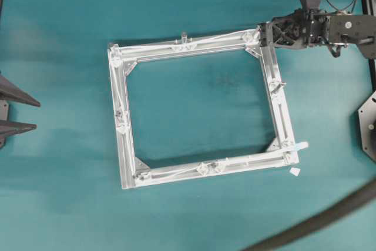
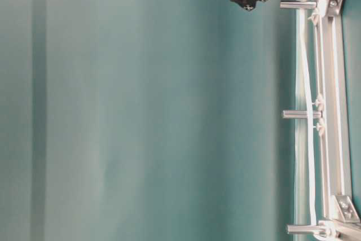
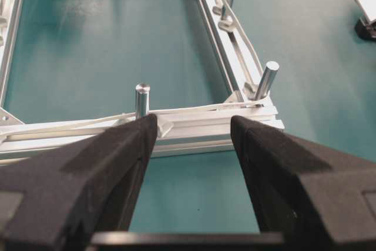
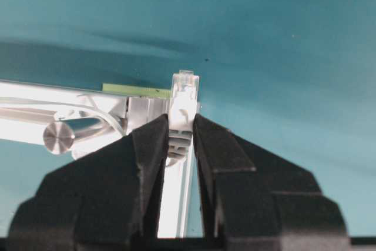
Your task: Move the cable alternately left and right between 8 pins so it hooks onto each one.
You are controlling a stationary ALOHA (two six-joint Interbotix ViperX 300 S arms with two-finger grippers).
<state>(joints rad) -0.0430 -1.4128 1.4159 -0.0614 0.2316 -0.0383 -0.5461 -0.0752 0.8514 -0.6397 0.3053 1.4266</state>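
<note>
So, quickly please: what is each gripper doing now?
Left gripper: open, holding nothing.
Right gripper: closed on the cable, at its plug end.

Colours on the teal work surface

Plain teal table cloth (image 1: 194, 4); rectangular silver aluminium-rail frame (image 1: 119, 121); silvery upright metal pins (image 3: 142, 99); thin white flexible cable (image 2: 307, 83) with translucent white plug (image 4: 184, 93); matte black right gripper (image 4: 181, 139); thick dark grey hose (image 1: 329, 216).
</note>
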